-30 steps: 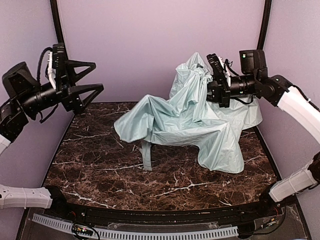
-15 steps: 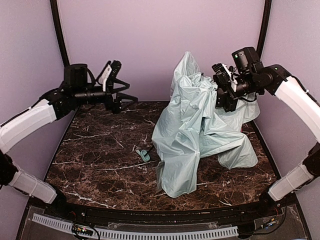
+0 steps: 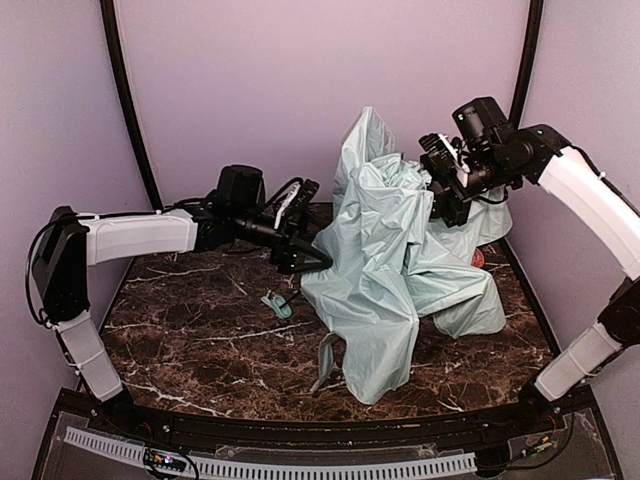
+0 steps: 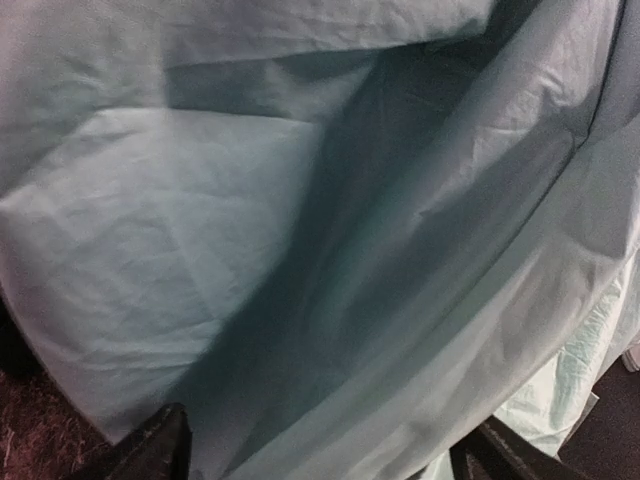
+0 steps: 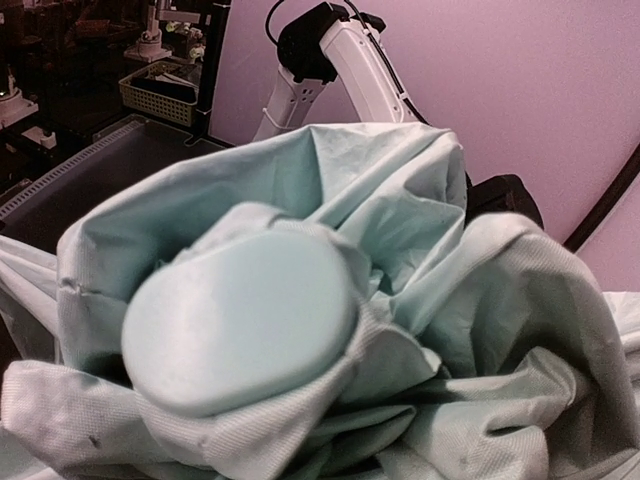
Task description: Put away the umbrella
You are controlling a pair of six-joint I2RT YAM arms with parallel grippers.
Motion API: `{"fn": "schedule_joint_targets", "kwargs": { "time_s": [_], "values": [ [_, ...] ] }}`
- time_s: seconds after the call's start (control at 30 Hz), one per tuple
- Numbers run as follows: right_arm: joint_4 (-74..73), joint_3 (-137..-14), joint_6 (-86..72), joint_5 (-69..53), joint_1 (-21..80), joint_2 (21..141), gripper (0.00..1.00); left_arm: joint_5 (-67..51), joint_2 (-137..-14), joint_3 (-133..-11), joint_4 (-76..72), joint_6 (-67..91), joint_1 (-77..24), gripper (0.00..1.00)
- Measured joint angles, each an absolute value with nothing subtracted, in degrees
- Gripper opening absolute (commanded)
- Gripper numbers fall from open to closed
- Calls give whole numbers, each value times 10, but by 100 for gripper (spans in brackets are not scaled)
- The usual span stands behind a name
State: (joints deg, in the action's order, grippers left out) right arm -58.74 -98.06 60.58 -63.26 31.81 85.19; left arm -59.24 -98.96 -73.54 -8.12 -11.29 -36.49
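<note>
The umbrella (image 3: 385, 270) is a bunched pale mint-green canopy that hangs from the back right down to the table. My right gripper (image 3: 447, 200) is shut on its top, above the table. In the right wrist view a round mint cap (image 5: 240, 320) sits amid the gathered fabric (image 5: 480, 330), and my own fingers are hidden. My left gripper (image 3: 308, 258) stands open at the canopy's left edge. Its wrist view is filled with the fabric (image 4: 200, 250), which runs between the two dark fingertips (image 4: 165, 450). The shaft is mostly hidden.
A small mint piece (image 3: 277, 303) lies on the dark marble table (image 3: 180, 340) just left of the canopy, and a mint strap (image 3: 325, 362) trails at its front. A red object (image 3: 477, 257) shows behind the fabric at the right. Purple walls enclose the back.
My left arm has swung in from the far left to the canopy's left edge. The canopy has gone from spread out to a narrow hanging bundle. The right gripper has kept its hold.
</note>
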Motion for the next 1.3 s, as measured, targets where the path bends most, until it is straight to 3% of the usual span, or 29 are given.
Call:
{"fn": "schedule_joint_targets", "kwargs": {
  "time_s": [0.1, 0.13, 0.33, 0.77, 0.83, 0.87, 1.07, 1.3],
  "values": [
    [-587, -983, 605, -630, 318, 854, 0, -603, -1024, -756, -73, -118, -389, 7],
    [-585, -983, 604, -627, 318, 854, 0, -604, -1027, -756, -68, -120, -391, 0],
    [-509, -962, 514, -580, 297, 836, 0, -574, -976, -717, -57, -192, -391, 0],
    [-137, -774, 211, -527, 340, 748, 0, -373, -820, -704, 88, -222, -398, 0],
    [-47, -716, 164, -518, 347, 738, 16, -354, -817, -704, 112, -232, -399, 0],
    [40, -650, 110, -493, 353, 745, 45, -320, -816, -703, 135, -240, -399, 0],
    [49, -606, 66, -444, 352, 757, 98, -258, -794, -663, 141, -242, -395, 0],
    [12, -523, 17, -378, 302, 703, 100, -117, -789, -648, 139, -233, -398, 0]
  ]
}}
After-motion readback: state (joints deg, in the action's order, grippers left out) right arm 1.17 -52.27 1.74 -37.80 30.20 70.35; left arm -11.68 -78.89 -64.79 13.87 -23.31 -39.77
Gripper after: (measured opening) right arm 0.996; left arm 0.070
